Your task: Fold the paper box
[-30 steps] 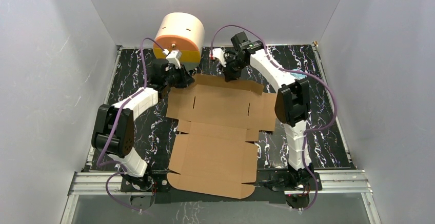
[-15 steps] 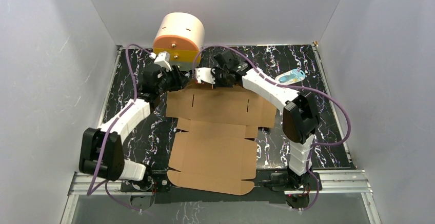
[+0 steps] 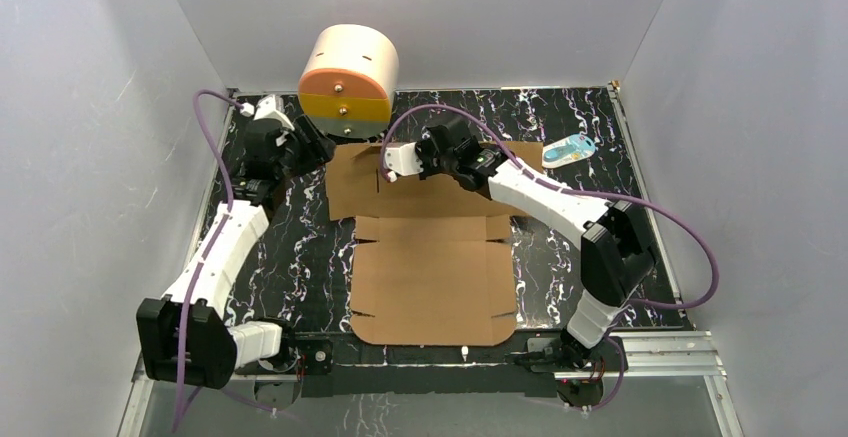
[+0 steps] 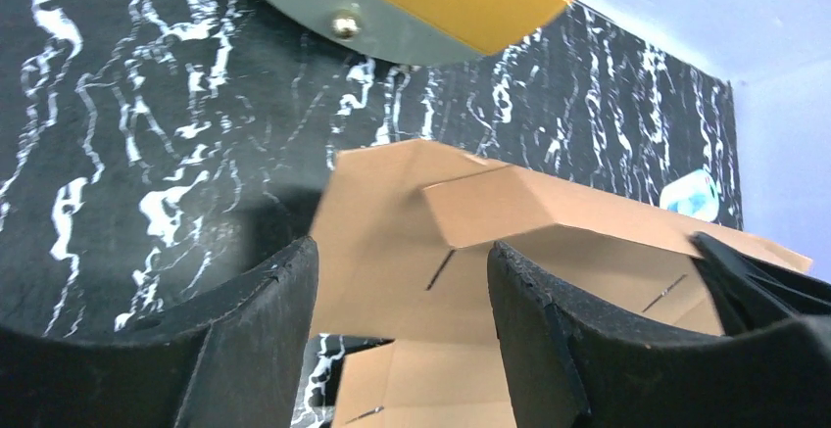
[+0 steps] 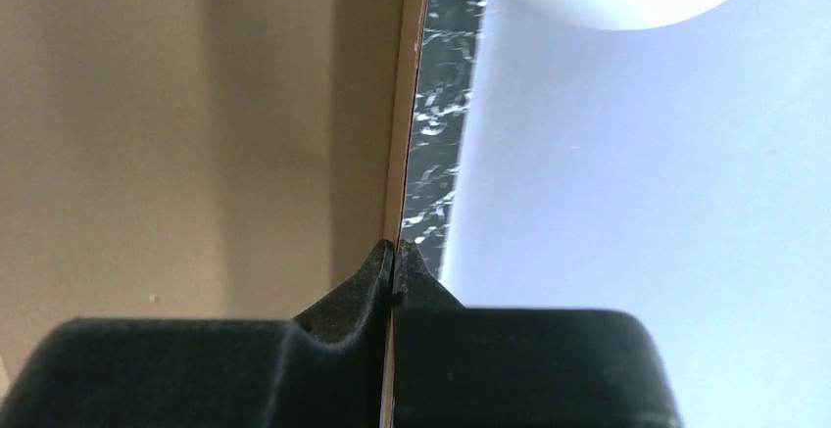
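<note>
Top view: the paper box (image 3: 432, 267) sits mid-table, and its far panel is now tipped up toward the near side — a second ago it was already partly raised. The left fingers (image 3: 312, 147) have let go and backed off beside the cream drum (image 3: 348, 72). The right fingers (image 3: 435, 143) are pinched shut on that panel's edge, so the first fold looks under way.

Left wrist: fingers (image 4: 245, 340) well apart and empty. The paper box (image 4: 392, 232) is ahead with the drum close behind — tight there.

Right wrist: fingers (image 5: 377, 271) pinched shut on the box edge, bare table (image 5: 436, 154) beyond it.

Overhead plus wrist close-ups (box (image 3: 430, 277) shared)
</note>
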`<state>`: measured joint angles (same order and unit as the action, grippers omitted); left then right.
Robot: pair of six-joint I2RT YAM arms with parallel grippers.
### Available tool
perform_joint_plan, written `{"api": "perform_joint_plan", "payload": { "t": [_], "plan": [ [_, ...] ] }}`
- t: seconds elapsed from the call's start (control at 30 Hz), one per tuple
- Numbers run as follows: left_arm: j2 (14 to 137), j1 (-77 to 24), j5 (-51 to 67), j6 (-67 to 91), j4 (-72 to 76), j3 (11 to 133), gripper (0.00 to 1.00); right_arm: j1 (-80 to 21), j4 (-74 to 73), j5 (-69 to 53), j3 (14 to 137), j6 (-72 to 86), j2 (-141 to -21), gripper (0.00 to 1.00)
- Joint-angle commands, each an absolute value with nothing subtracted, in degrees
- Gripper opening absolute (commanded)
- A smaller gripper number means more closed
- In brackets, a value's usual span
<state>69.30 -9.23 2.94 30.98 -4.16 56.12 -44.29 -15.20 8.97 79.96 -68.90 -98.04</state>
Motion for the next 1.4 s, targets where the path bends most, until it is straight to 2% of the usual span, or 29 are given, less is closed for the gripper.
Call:
{"api": "perform_joint_plan", "payload": {
  "t": [0.0, 0.33, 0.63, 1.07, 1.37],
  "plan": [
    [68.9, -6.1, 3.2, 32.3, -9.3, 58.8, 0.62, -44.8, -4.9, 11.4, 78.6, -77.1, -93.6, 0.05],
    [72.9, -5.6, 6.2, 29.9, -10.2, 60.0, 0.63, -47.7, 3.6, 13.1, 68.8, -81.1, -88.1, 0.06],
    [69.2, -5.7, 6.0, 29.8, -9.6, 56.2, 0.72, -51.2, 11.0, 17.2, 57.5, -80.9, -82.7, 0.05],
    [73.9, -6.2, 12.0, 30.5, -6.1, 54.8, 0.73, -53.2, 12.5, 19.3, 54.6, -81.6, -81.2, 0.06],
    [75.5, -9.4, 11.7, 31.0, -1.8, 52.8, 0.73, -54.2, 12.6, 19.9, 54.2, -81.5, -81.5, 0.07]
  ]
}}
